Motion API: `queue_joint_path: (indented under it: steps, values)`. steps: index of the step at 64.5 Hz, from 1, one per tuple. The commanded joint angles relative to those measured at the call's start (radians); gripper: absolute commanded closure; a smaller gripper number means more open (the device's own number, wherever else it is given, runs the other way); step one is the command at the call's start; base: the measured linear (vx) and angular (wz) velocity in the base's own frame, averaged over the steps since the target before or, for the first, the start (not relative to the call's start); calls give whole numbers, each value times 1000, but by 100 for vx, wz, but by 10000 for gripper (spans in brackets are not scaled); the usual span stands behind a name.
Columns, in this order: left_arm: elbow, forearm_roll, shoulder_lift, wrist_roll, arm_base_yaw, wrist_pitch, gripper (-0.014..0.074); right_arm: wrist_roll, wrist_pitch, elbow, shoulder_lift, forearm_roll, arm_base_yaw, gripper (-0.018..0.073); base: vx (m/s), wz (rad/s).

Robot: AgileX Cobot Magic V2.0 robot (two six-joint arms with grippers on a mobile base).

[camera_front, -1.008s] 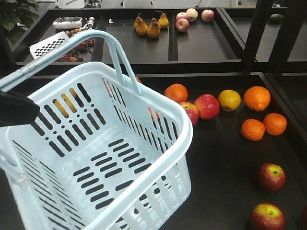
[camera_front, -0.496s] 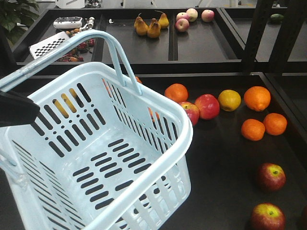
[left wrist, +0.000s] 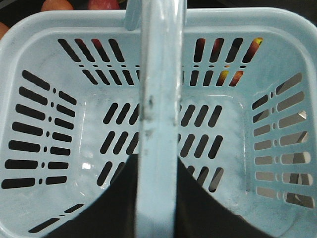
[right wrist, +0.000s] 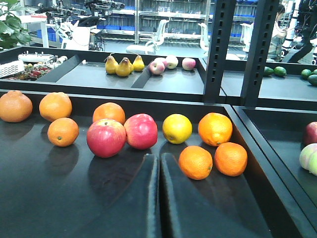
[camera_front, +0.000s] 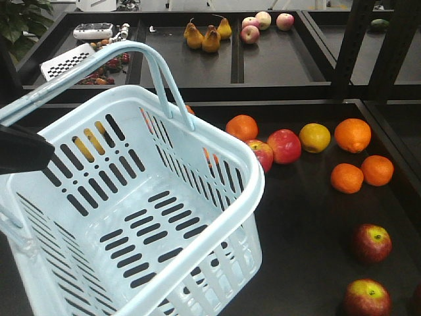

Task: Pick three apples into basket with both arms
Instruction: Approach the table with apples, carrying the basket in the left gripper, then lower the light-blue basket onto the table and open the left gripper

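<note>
1. My left gripper point(camera_front: 29, 150) is clamped on the handle point(left wrist: 157, 99) of the basket point(camera_front: 258, 191). In the left wrist view the pale bar runs straight down the middle, with my dark jaws on either side of it low in the picture.
2. That grasp explains why the basket hangs tilted over the dark shelf point(camera_front: 309, 224), its mouth turned up and towards the fruit so that things can be dropped in from the right.
3. The slotted floor of the basket is bare, so I judge that none of the three apples is in yet.
4. My right gripper point(right wrist: 159, 198) is pressed together with only a hairline gap between its fingers point(right wrist: 146, 198), and it holds nothing. It sits low over the shelf, pointing at a row of oranges point(right wrist: 215, 129) and two brighter red apples point(right wrist: 141, 131).
5. Two of the dark red apples point(camera_front: 370, 243) lie near the front right of the shelf, well apart from the basket. A red sliver at the very edge may be the third, but I cannot be sure.
6. I reckon my right arm must turn towards them and open before any pick.
</note>
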Motion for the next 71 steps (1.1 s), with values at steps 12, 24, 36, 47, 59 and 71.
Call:
queue_joint_path:
  steps: [12,24,36,47,59,71]
  values:
    - [-29,-43,-14,-3,-2,-60,603,-6,-78,13,-13,0,0,564,0,0]
    - [-29,-43,-14,-3,-2,-50,603,-6,-78,13,-13,0,0,564,0,0]
    - [-29,-44,6,-1,-2,-68,603,-6,-78,13,-13,0,0,564,0,0]
    - [-29,-100,98,61,-2,-100,603,-6,-78,13,-13,0,0,564,0,0]
    - [-29,-247,243,350,-2,-169,603,-6,-78,13,-13,0,0,564,0,0]
    - [-32,-338,409,596,-2,-235,603,-6,-78,13,-13,0,0,564,0,0]
